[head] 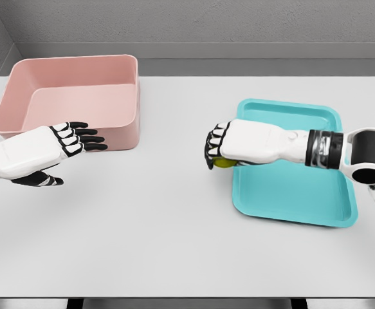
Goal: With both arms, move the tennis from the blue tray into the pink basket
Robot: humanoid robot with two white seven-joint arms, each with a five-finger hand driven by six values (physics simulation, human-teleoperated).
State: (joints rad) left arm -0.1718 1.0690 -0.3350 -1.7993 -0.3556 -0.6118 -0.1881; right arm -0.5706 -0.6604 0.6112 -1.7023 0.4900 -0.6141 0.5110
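Note:
A yellow-green tennis ball (224,162) peeks out under my right hand (215,149), whose fingers curl around it at the left edge of the blue tray (296,193). Most of the ball is hidden by the palm. I cannot tell whether it is lifted off the tray. The pink basket (71,96) stands at the far left, hollow side up. My left hand (78,145) hovers in front of the basket's near right corner, fingers spread and holding nothing.
The grey table (174,244) carries only the basket and the tray. A grey wall runs behind the table's far edge. About 160 pixels of bare tabletop separate the two hands.

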